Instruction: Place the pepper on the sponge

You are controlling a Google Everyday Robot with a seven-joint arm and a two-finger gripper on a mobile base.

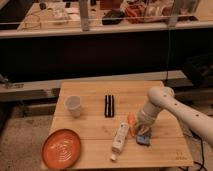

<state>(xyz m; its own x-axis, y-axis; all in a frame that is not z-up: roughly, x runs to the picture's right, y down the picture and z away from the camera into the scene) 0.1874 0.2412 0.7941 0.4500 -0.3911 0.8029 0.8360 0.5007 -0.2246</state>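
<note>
**Gripper low over the sponge, pepper just beside it**

On the wooden table (90, 127), at the near left corner, lies an orange plate (61, 148), flat and round. Farther back and a little to the right stands a white cup (73, 105), upright and well apart from the plate. Near the middle of the table lies a black bar (109, 105), its long side running from far to near.

Right of that and nearer, a white bar (119, 137) lies at a slight slant, its near end close to the front edge. Just beside its far end is the pepper (131, 124), a slim orange piece pointing far to near, between the white bar and the gripper. I cannot tell whether the pepper touches the bar.

Next comes the gripper (142, 128), down low at the table's right side. From here I cannot tell whether it is open, closed or gripping anything. The blue sponge (144, 139) shows just under and in front of it, partly hidden. The pepper is not on the sponge; it sits just left of it.

The white arm (172, 106) reaches in from the right edge, bending down to the gripper.
</note>
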